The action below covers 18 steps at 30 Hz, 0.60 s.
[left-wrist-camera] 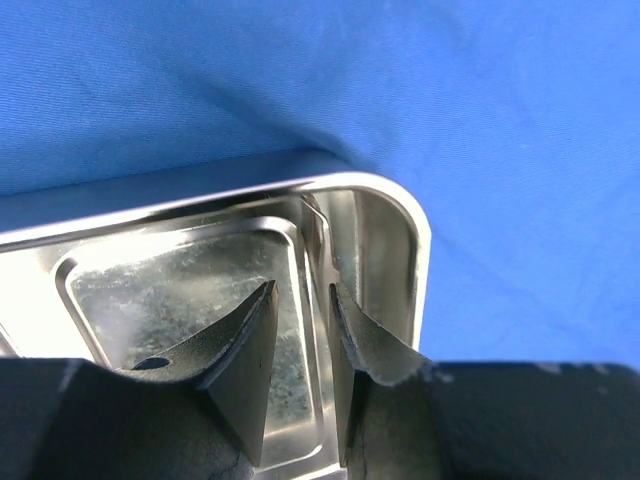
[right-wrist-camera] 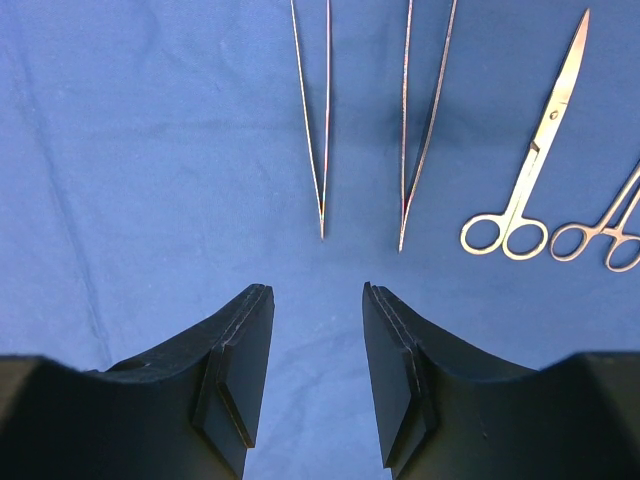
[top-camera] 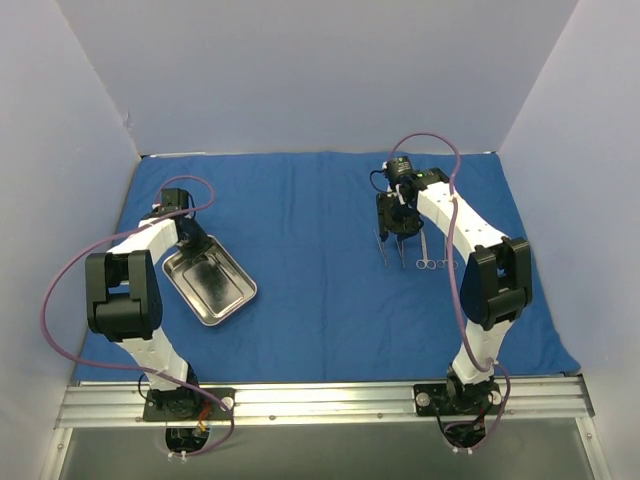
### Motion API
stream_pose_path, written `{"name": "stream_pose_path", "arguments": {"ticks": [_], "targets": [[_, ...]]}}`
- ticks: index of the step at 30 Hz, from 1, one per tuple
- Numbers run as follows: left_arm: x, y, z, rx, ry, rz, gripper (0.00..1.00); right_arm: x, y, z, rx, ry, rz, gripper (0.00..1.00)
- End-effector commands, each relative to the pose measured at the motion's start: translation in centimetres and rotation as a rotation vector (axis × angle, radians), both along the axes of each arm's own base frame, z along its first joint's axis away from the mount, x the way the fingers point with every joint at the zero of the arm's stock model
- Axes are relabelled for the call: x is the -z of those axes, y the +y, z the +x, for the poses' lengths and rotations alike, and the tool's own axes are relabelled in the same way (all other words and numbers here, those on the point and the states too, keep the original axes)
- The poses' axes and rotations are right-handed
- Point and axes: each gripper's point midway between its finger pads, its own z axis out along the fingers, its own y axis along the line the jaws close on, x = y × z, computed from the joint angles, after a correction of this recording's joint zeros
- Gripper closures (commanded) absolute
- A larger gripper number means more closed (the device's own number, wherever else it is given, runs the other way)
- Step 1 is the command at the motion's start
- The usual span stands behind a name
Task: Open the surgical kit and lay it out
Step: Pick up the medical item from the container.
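Blue cloth wrap [top-camera: 320,320] lies spread on the tabletop, with the steel tray [top-camera: 213,290] at left and tweezers [right-wrist-camera: 321,205] right of centre. The left end effector [left-wrist-camera: 302,330], narrow at the tray's corner with its grip unclear, may take out the thin instrument there. The right end effector [right-wrist-camera: 318,345], half open and empty, may nudge the tweezers.

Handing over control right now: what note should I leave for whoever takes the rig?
Grippers: left gripper jaws partly open over a corner of the steel tray, a thin metal instrument between them. Right gripper jaws open, empty, above the blue cloth near the tweezers' tips.
Things: cloth spread flat; tray on its left side; two tweezers, scissors and another ring-handled instrument in a row on the right.
Done: kit unwrapped, most instruments laid out.
Left: probably only laying out the instrument still in the tray.
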Motion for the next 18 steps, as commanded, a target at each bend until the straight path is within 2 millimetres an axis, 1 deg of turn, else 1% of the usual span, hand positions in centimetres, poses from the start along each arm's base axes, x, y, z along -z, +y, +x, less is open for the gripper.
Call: {"name": "stream_pose_path", "arguments": {"ticks": [1,3,7,10,13,14,15,17,18], "targets": [[-2.0,-0.4,0.0,0.000,-0.056,-0.015,0.64,-2.2,-0.2,-0.4,0.007,-0.042,0.014,0.59],[-2.2,-0.5,0.0,0.003,-0.069,-0.014,0.64,-2.0,-0.3,-0.4,0.008,-0.038,0.010,0.59],[-1.1,-0.7,0.3,0.007,-0.044,-0.026,0.64,-2.0,-0.3,-0.5,0.004,-0.036,0.011,0.59],[-0.3,-1.0,0.8,0.007,-0.032,-0.035,0.62,-2.1,-0.3,-0.4,0.003,-0.040,0.010,0.59],[-0.1,-1.2,1.3,0.013,-0.031,-0.036,0.59,-2.2,-0.4,-0.3,0.005,-0.043,0.010,0.59],[0.3,-1.2,1.4,0.016,-0.023,-0.034,0.58,-2.2,-0.4,-0.3,0.007,-0.045,0.010,0.59],[0.3,-1.3,1.7,0.021,-0.024,-0.033,0.55,-2.2,-0.4,-0.3,0.007,-0.042,0.009,0.59],[1.2,-1.1,1.7,0.017,0.003,-0.023,0.51,-2.1,-0.5,-0.3,0.008,-0.040,0.010,0.59],[1.2,-1.1,2.0,0.020,0.003,-0.022,0.49,-2.1,-0.5,-0.4,0.009,-0.038,0.010,0.59]]}}
